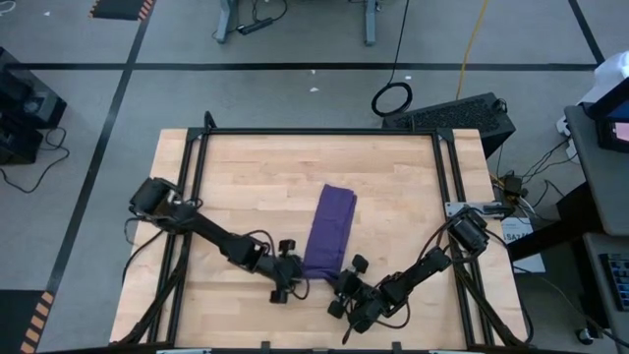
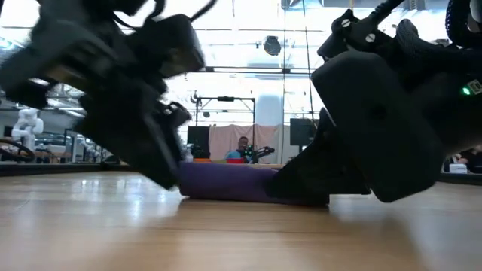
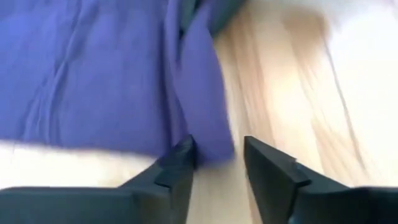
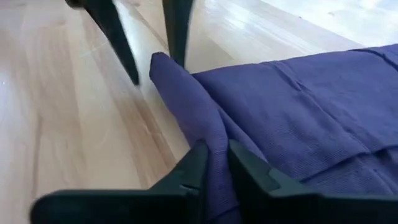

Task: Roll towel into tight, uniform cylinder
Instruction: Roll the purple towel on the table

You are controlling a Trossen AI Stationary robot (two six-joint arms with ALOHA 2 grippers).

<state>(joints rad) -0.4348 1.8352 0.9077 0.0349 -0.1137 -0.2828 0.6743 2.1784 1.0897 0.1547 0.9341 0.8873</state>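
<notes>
The purple towel (image 1: 329,231) lies folded into a long narrow strip in the middle of the wooden table, running from far to near. It also shows in the low view (image 2: 226,182). My left gripper (image 1: 293,273) is open at the strip's near left corner (image 3: 214,140), one finger on each side of it. My right gripper (image 1: 344,285) is at the strip's near right end, shut on the cloth (image 4: 214,143). The white tag is not in view. My left gripper: the towel's near left corner (image 3: 217,149) lies between its open fingers (image 3: 180,163). I cannot tell whether a finger touches it. My right gripper pinches a raised fold at the towel's near edge (image 4: 212,146) between its two fingers, coming low from the near right. The cloth rises in a ridge (image 4: 180,87) toward the left corner. The rest lies flat on the table.
Black frame rails (image 1: 197,177) run along the table's left, far and right sides. Bare wood lies left and right of the strip. A black case (image 1: 462,113) stands beyond the far right corner. A person (image 2: 242,147) shows far behind the table.
</notes>
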